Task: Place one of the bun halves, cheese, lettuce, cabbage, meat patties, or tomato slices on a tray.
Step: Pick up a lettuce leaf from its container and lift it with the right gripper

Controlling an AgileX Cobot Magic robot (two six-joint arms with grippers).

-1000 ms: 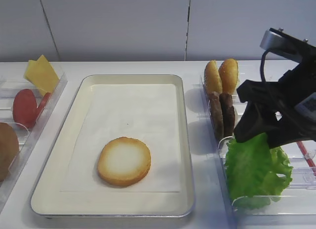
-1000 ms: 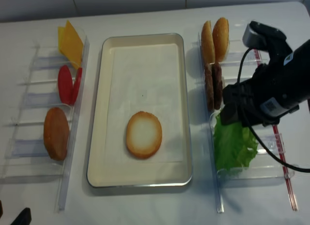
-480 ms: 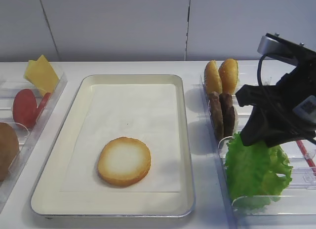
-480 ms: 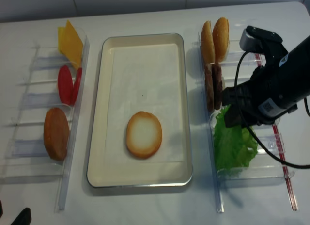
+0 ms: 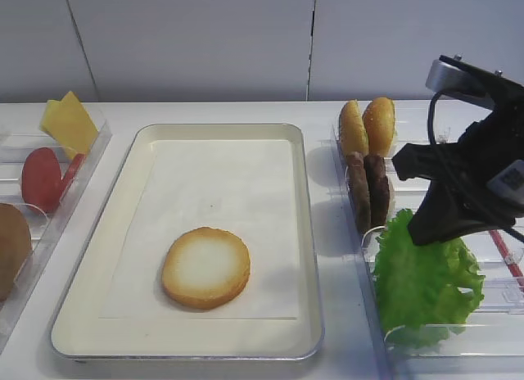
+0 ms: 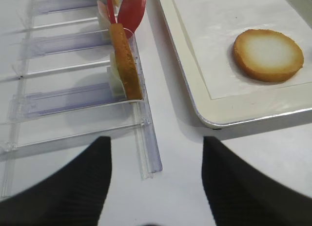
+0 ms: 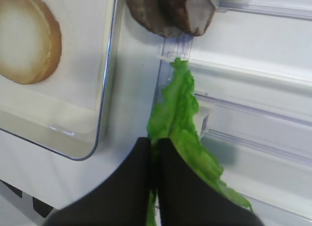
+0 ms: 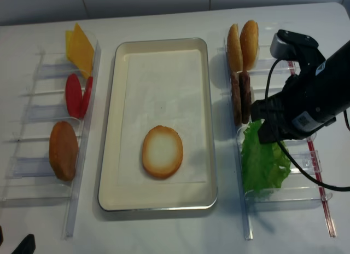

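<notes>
A: What are we seeing nearest to us?

B: At the near right, we are seeing the right gripper [image 7: 155,153] pressing its dark fingers together on the upper edge of the lettuce [image 5: 426,282]. The leaf is standing on edge in the nearest slot of a clear bin [image 5: 442,335], probably so it can be pinched from above. At the near left, the left gripper [image 6: 155,184] is hanging over bare table with its fingers spread, holding nothing.

A: And the tray?

B: We are looking at the tray [image 5: 303,232] in the middle, between the two bins. One of the bun halves [image 5: 205,267] is lying cut face up on its near part, so we are judging the lettuce is meant to go on or beside it.

A: Farther back?

B: Beyond the lettuce, the meat patties [image 5: 368,187] and more buns [image 5: 367,126] are standing upright in the right bin. On the far left, tomato slices [image 5: 42,177] and cheese [image 5: 70,122] are waiting in their slots.
</notes>
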